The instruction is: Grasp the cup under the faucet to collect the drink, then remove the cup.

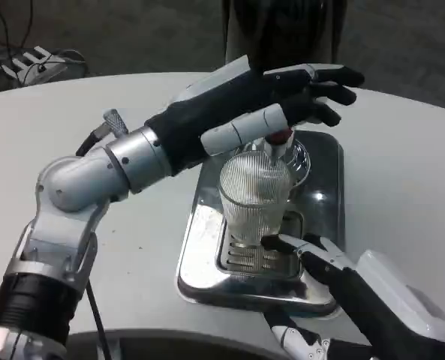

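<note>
The left hand (282, 101) reaches across at twelve o'clock, fingers stretched out over the faucet (280, 142); whether it presses the faucet I cannot tell. The right hand (335, 277) comes in from five o'clock, fingers spread, one fingertip (275, 241) in front of the cup's base without touching it. The ribbed clear cup (255, 196) stands upright at centre on the grate of the steel tray (199, 255), beneath the faucet, on the white surface (402, 172).
</note>
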